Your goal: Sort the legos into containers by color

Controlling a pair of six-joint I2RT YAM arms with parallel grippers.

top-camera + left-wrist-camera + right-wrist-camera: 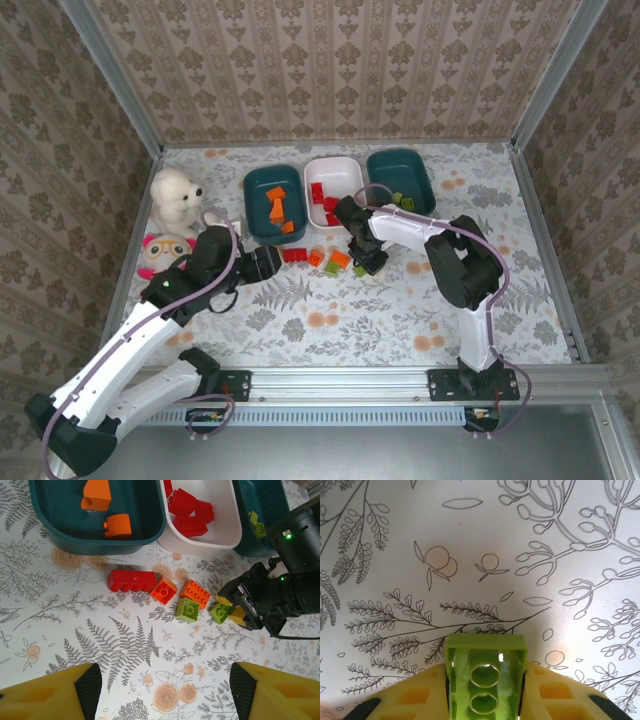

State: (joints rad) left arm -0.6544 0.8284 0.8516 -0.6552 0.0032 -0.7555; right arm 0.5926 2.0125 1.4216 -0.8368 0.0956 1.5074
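Table (400, 310) with left teal tub (248, 200) holding orange bricks (118, 526), white tub (345, 172) holding red bricks (190, 515), right teal tub (400, 168) holding green bricks (257, 526). Left gripper (162, 695) fingers apart over loose bricks (131, 580); right gripper (485, 702) clamped on a green brick (485, 660) before the white tub

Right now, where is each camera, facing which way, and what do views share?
Top external: above, behind the bases, looking down the table; both arms, left claw, right claw.
Left wrist: on the left arm, facing down toward the white tub; its yellow fingers at bottom.
Right wrist: low over the tablecloth, facing down; its fingers grip a light green brick.
Shared: top and left wrist both show the long red brick.
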